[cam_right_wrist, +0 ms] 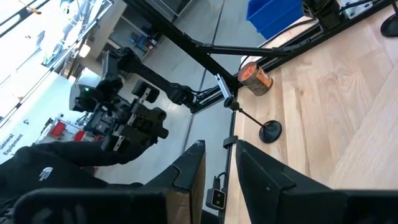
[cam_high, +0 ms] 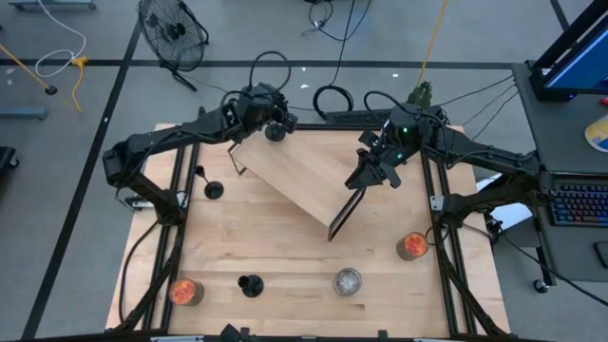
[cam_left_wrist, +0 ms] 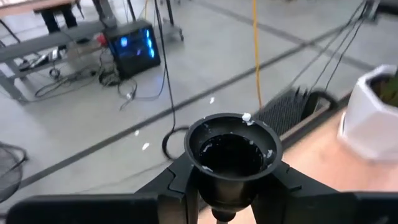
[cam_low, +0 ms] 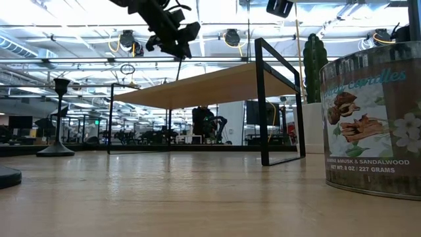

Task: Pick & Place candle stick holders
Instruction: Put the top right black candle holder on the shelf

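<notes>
- Two arms work over the wooden table (cam_high: 285,256), both at the small shelf (cam_high: 304,180) that stands near its far edge.
- Left gripper (cam_high: 274,123) is at the shelf's far left corner, pinching a black holder (cam_left_wrist: 231,155) by its stem; the left wrist view shows the fingers (cam_left_wrist: 177,186) pressed to either side just under its cup, which is dark inside with white specks on the rim.
- Right gripper (cam_high: 375,171) is at the shelf's right end, its fingers (cam_right_wrist: 189,171) set close together with nothing between them.
- A second black holder (cam_high: 211,188) stands on the table left of the shelf, well apart from it.
- A third black holder (cam_high: 250,284) stands near the front edge.
- One orange cup (cam_high: 186,292) sits at the front left corner.
- Another orange cup (cam_high: 412,246) sits by the right edge, near the right arm's frame.
- A silvery cup (cam_high: 348,281) stands at the front, between the third black holder and the right orange cup.
- A white pot (cam_left_wrist: 373,121) with a cactus (cam_high: 419,94) is at the table's far edge.
- A candle tin (cam_low: 371,122) fills the low view's right side, very close to the camera.
</notes>
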